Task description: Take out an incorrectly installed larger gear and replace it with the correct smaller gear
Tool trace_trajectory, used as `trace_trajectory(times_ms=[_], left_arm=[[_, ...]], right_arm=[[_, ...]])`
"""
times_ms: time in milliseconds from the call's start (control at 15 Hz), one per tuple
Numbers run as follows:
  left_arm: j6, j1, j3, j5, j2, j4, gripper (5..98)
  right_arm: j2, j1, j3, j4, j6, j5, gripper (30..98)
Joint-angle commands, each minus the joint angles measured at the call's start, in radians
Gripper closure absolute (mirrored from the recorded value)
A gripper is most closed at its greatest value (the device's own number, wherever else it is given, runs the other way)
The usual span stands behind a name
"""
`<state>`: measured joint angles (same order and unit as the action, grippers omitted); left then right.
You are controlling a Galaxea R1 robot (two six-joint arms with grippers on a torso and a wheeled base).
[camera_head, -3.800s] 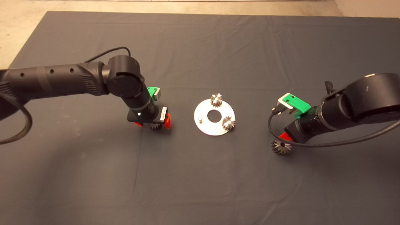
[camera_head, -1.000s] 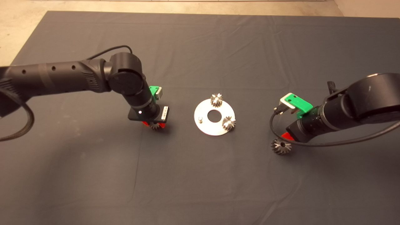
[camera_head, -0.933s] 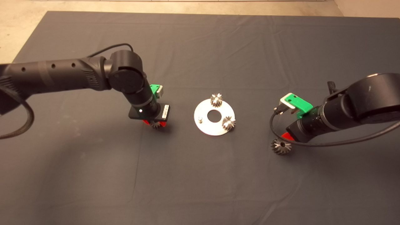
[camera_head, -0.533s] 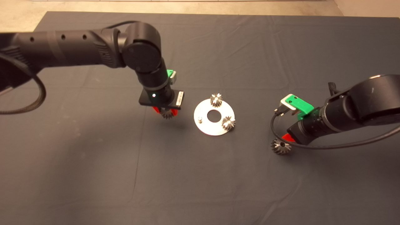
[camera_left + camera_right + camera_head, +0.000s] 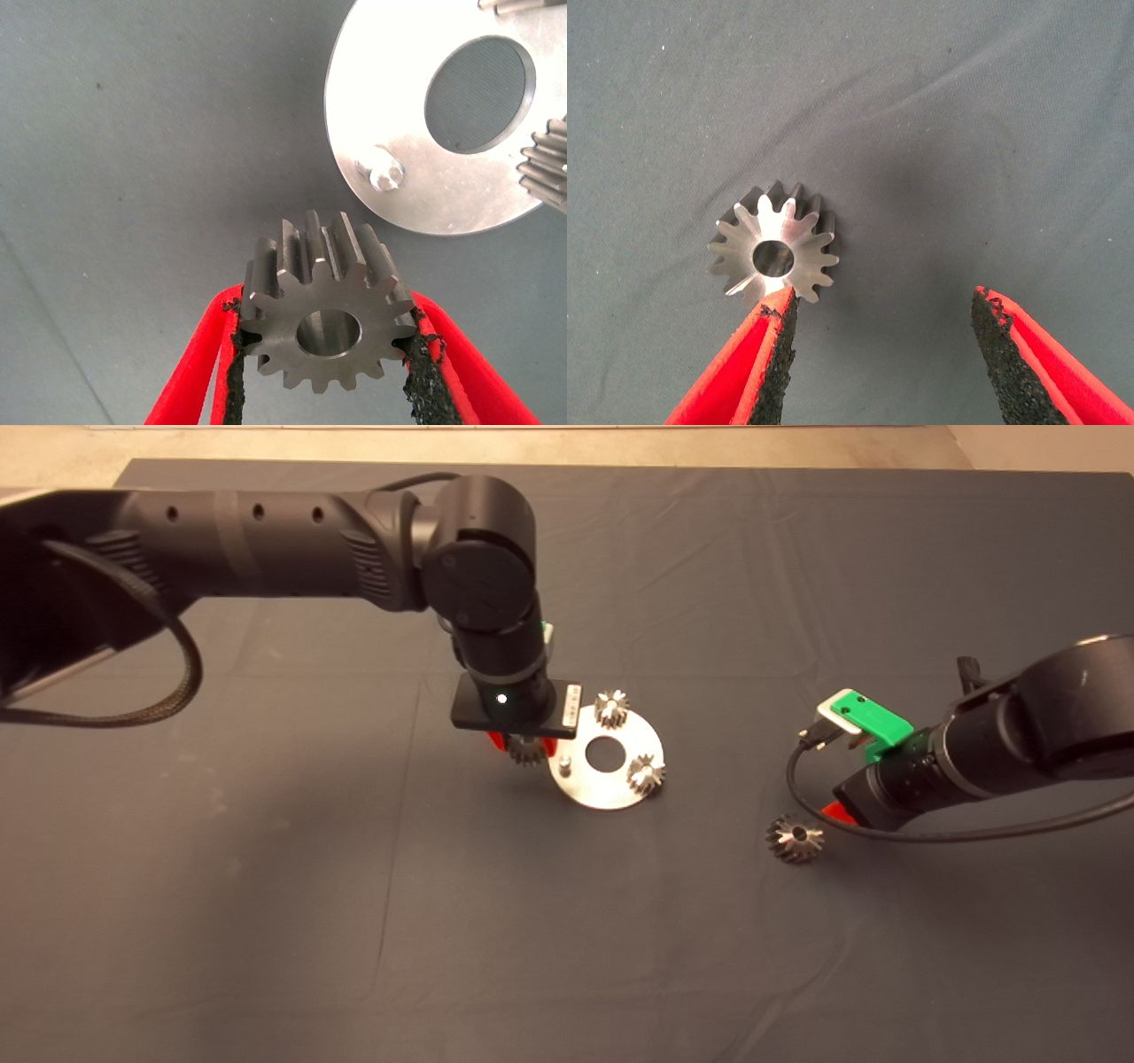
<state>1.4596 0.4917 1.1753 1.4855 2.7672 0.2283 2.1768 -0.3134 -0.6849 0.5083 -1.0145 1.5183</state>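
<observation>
Two small gears (image 5: 612, 708) are sitting on the round silver plate (image 5: 595, 789), one at its far edge and the other (image 5: 646, 774) at its right edge, while a bare pin (image 5: 564, 763) is standing up on the plate's left side. Your left tool (image 5: 524, 749) is gripping the smaller gear (image 5: 327, 329) between its black pads, holding it above the worktop (image 5: 266, 868) just beside that pin (the gear's centre hole is facing the wrist camera). Over on the right, the larger gear (image 5: 795, 838) is lying flat on the worktop, well apart from the plate. Your right tool (image 5: 881, 332) is hanging over it with its fingers (image 5: 772, 354) spread wide, one fingertip lying over the gear's rim and the other well clear of it.
</observation>
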Motion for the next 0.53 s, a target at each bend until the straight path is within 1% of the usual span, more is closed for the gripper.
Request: trace_trajectory(times_ms=[0, 67, 200, 267, 467], left_arm=[[0.027, 0.027, 0.037, 0.016, 0.030, -0.011, 65.9], [0.043, 0.027, 0.039, 0.017, 0.030, -0.009, 65.9], [0.048, 0.025, 0.060, 0.019, 0.029, -0.007, 66.0], [0.058, 0.023, 0.070, 0.021, 0.030, -0.007, 66.0], [0.061, 0.017, 0.093, 0.022, 0.032, -0.004, 66.1]], right_arm=[[-0.001, -0.024, 0.010, -0.010, -0.004, -0.004, 75.5], [-0.001, -0.024, 0.010, -0.014, -0.004, -0.004, 75.5], [-0.002, -0.024, 0.012, -0.016, -0.004, -0.004, 75.5], [-0.002, -0.024, 0.011, -0.021, -0.004, -0.004, 75.5], [-0.002, -0.044, 0.009, -0.020, -0.004, -0.004, 75.5]])
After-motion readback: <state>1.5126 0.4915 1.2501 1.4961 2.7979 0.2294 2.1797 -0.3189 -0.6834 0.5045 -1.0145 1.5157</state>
